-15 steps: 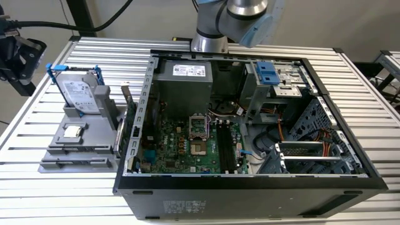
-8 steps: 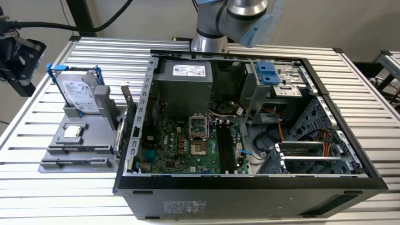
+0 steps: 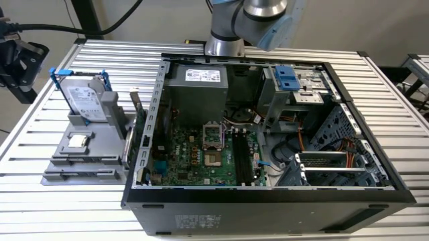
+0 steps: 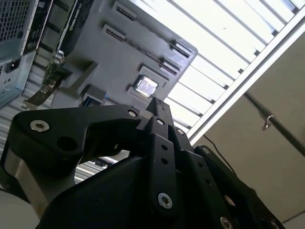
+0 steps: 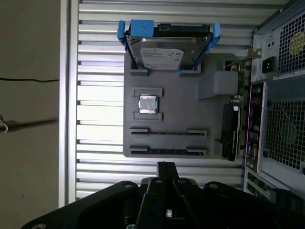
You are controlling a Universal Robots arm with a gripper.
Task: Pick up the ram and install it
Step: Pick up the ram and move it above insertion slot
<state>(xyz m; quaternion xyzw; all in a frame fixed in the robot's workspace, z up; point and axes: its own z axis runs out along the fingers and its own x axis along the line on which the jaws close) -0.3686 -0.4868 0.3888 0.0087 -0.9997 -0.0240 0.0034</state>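
The ram reads as a long, thin dark strip standing on edge in a slot of the grey holder, in the slot nearest my gripper in the first wrist view. My gripper hovers high above the holder, over its slot end. Its fingers are pressed together and nothing shows between them. In the second wrist view the gripper points toward the same holder. The open computer case shows its green motherboard with long black memory slots.
On the holder stand a silver hard drive in a blue frame, a square processor chip and a larger card with a metal bracket. The case stands close beside the holder on a slatted metal table. The arm rises behind the case.
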